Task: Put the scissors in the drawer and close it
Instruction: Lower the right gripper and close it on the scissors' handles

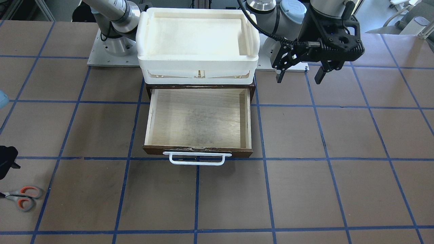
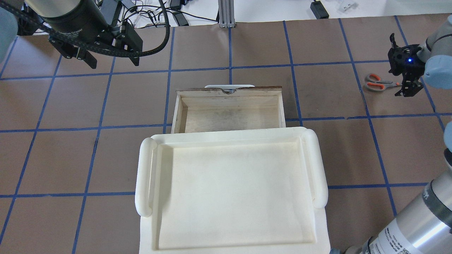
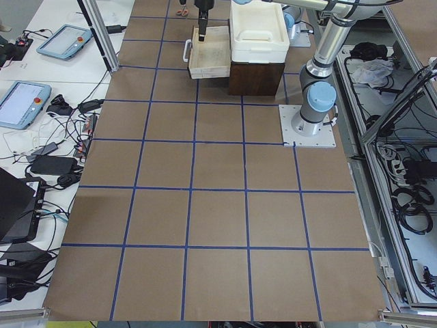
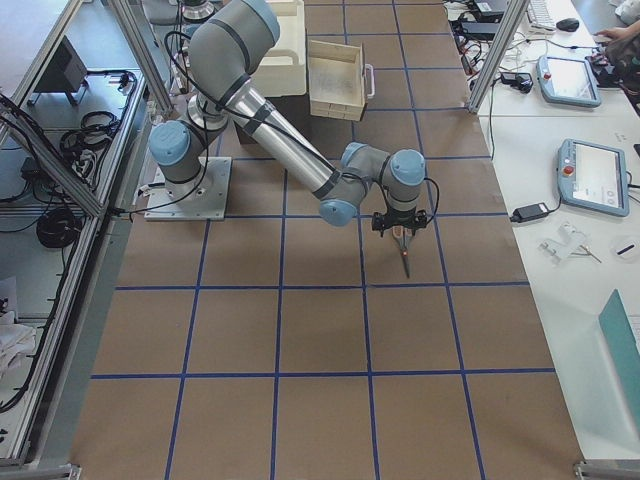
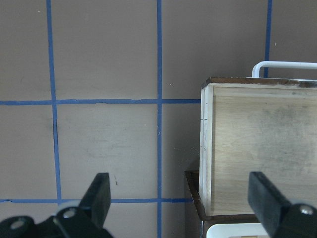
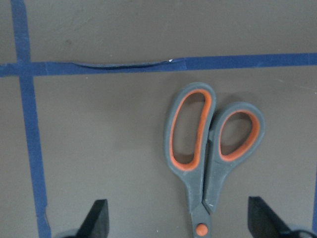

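Observation:
The scissors point(image 6: 208, 148) lie flat on the brown table, grey handles with orange-red loops; they also show in the overhead view point(image 2: 376, 82) and the front view point(image 1: 23, 197). My right gripper point(image 6: 179, 210) is open right over them, one finger on each side of the shanks near the pivot, at the table's far right point(image 2: 406, 79). The blades are in view past it in the right view. The drawer point(image 1: 198, 150) is pulled open and holds nothing, its white bar handle point(image 1: 196, 158) facing away from me. My left gripper point(image 1: 299, 80) is open and empty, held above the table left of the drawer point(image 5: 262, 148).
A white plastic tray point(image 2: 144, 176) sits on top of the dark brown cabinet point(image 3: 256, 78) that houses the drawer. Blue tape lines grid the table. Tablets and cables lie on side benches beyond the table's far edge.

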{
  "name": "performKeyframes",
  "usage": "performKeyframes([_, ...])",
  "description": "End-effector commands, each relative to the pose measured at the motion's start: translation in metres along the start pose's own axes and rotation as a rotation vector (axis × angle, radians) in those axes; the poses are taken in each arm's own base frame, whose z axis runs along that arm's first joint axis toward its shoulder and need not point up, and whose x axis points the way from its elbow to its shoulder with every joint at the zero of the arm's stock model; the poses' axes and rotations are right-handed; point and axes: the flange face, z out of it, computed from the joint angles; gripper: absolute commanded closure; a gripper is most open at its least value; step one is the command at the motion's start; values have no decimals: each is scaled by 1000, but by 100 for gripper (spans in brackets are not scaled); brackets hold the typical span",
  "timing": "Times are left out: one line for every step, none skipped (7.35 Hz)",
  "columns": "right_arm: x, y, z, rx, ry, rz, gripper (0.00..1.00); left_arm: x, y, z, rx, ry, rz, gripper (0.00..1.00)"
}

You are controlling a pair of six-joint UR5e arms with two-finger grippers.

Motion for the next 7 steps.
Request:
performKeyframes([3,3,7,0,-1,-7,1,0,0,0,-1,0,0,0])
performKeyframes([6,5,13,2,-5,-6,1,0,0,0,-1,0,0,0])
performKeyframes([11,8,15,0,-1,-7,1,0,0,0,-1,0,0,0])
performKeyframes([13,9,18,0,-3,-5,1,0,0,0,1,0,0,0])
performKeyframes([15,10,24,4,-6,-5,1,0,0,0,-1,0,0,0])
performKeyframes([15,10,25,0,-3,-5,2,-1,0,0,1,0,-1,0])
performKeyframes([15,11,30,3,-5,-6,2,-1,1,-1,2,0,-1,0])
